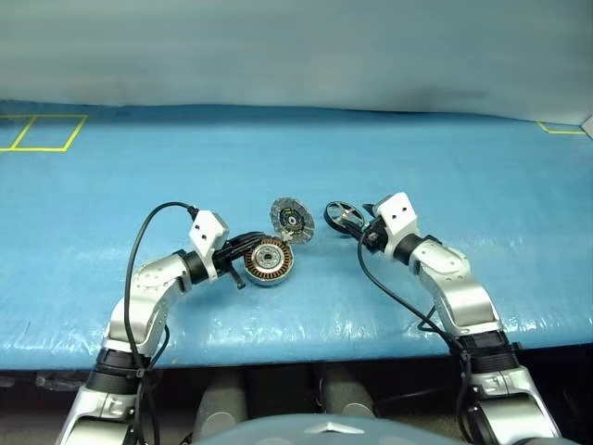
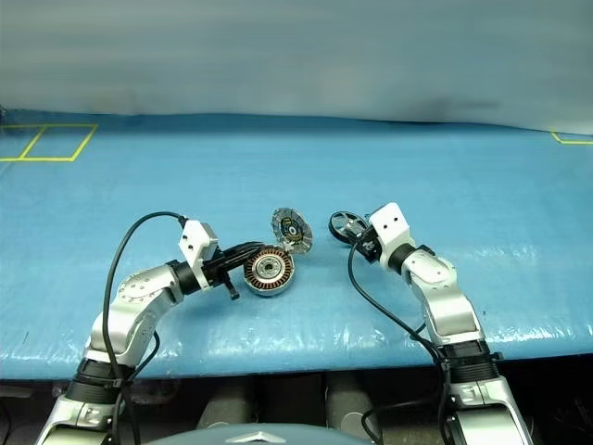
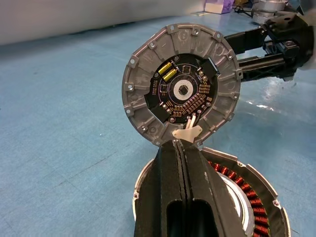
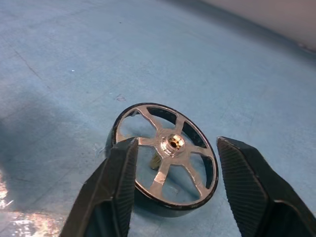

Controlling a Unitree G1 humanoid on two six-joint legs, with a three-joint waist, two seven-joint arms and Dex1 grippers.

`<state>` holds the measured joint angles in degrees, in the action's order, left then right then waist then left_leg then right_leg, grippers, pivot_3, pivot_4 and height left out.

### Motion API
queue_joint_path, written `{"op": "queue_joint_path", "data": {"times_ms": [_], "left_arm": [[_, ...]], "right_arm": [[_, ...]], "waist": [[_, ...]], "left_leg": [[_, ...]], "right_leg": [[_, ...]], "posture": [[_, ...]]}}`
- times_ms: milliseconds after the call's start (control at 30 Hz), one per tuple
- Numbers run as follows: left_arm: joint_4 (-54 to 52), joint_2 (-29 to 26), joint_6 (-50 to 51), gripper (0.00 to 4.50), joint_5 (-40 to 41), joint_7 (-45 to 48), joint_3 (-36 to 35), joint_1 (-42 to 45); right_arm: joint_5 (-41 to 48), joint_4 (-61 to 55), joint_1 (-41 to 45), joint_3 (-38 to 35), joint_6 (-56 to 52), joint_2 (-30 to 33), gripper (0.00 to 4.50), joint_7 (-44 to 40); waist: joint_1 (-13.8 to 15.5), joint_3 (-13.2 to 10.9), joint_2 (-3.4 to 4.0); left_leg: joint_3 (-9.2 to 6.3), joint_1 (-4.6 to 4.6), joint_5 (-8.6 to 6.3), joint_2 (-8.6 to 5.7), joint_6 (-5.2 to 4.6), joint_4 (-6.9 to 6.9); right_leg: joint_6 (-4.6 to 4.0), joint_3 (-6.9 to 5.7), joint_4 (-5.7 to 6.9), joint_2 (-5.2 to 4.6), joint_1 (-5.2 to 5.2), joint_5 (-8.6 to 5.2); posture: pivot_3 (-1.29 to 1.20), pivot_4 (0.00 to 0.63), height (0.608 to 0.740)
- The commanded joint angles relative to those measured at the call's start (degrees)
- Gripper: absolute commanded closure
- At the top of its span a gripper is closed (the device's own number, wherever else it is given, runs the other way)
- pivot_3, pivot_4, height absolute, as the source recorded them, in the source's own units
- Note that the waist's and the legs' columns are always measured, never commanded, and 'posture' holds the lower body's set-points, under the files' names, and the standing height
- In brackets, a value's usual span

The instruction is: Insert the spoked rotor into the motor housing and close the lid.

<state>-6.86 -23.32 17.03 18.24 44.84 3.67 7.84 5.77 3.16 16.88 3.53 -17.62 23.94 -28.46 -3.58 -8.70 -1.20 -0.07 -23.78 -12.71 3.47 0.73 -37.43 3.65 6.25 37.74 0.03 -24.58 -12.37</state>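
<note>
The motor housing (image 1: 270, 261), a silver cup ringed with copper windings, lies on the blue table in front of my left arm. The lid (image 3: 148, 89) stands on edge at the housing's far rim, its inner face with dark circuit hub turned toward my left wrist. My left gripper (image 3: 180, 144) is shut and lies across the top of the housing, tips near the lid's base. To the right, the spoked rotor (image 1: 345, 218) lies tilted on the table. My right gripper (image 4: 177, 142) is open around it, one finger (image 4: 118, 182) at the rim, the other a little apart.
The table is covered in blue sheeting (image 1: 463, 167) with its front edge close to me. Yellow tape squares (image 1: 42, 133) mark the far left and a yellow corner (image 1: 563, 129) the far right. A black cable (image 1: 139, 241) loops off my left wrist.
</note>
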Motion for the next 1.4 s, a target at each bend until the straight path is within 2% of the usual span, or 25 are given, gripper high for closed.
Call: {"op": "queue_joint_path", "data": {"times_ms": [33, 233, 900, 1000, 1133, 1400], "left_arm": [[-3.0, 0.5, -1.3, 4.50, 0.8, -0.8, -0.8, -0.8], [-3.5, 0.6, -1.3, 4.50, 0.6, -1.6, -0.7, -2.1], [-2.7, 0.6, -1.2, 4.50, 0.0, -2.9, -0.1, -1.8], [-2.7, 0.7, -1.3, 4.50, -0.1, -3.1, -0.2, -1.8], [-2.8, 0.7, -1.2, 4.50, -0.1, -3.5, -0.3, -2.1], [-2.8, 0.8, -1.3, 4.50, -0.1, -3.9, -0.3, -2.6]], "right_arm": [[0.0, 2.3, 2.8, -1.0, 0.0, -0.6, 1.91, 0.4], [-1.0, 4.0, 3.6, 0.2, -1.7, -1.2, 1.91, 0.2], [-2.9, 0.5, -1.9, 3.0, -3.9, -1.2, 1.91, -1.2], [-3.6, 2.3, -0.7, 2.9, -4.4, -1.8, 2.46, -0.1], [-4.3, 3.0, 0.1, 3.1, -4.5, -1.8, 3.70, 0.5], [-5.3, 3.4, 1.4, 4.1, -5.2, -1.4, 3.70, -0.4]], "waist": [[0.0, 0.0, 0.00], [0.0, 0.0, 0.00], [-0.2, 0.0, -0.01], [-0.3, 0.0, -0.01], [-0.3, 0.0, -0.02], [-0.3, 0.0, -0.03]], "left_leg": [[0.00, 0.00, 0.00, 0.00, 0.00, 0.00], [-0.01, 0.00, 0.00, 0.00, 0.00, 0.04], [0.00, 0.09, 0.00, 0.01, 0.00, 0.05], [0.00, 0.10, 0.00, 0.01, 0.00, 0.05], [-0.01, 0.11, 0.00, 0.01, 0.00, 0.05], [0.00, 0.11, 0.00, 0.01, 0.00, 0.05]], "right_leg": [[0.00, 0.00, 0.00, 0.00, 0.00, 0.00], [-0.01, 0.00, 0.00, 0.01, 0.00, -0.01], [-0.02, 0.00, 0.01, 0.02, 0.04, -0.02], [-0.03, 0.00, 0.01, 0.02, 0.04, -0.02], [-0.03, 0.00, 0.01, 0.02, 0.06, -0.02], [-0.03, 0.00, 0.01, 0.02, 0.05, -0.02]], "posture": [[0.00, 0.150, 0.740], [0.00, 0.150, 0.740], [0.00, 0.150, 0.740], [0.00, 0.150, 0.740], [0.00, 0.150, 0.740], [0.00, 0.150, 0.740]]}}
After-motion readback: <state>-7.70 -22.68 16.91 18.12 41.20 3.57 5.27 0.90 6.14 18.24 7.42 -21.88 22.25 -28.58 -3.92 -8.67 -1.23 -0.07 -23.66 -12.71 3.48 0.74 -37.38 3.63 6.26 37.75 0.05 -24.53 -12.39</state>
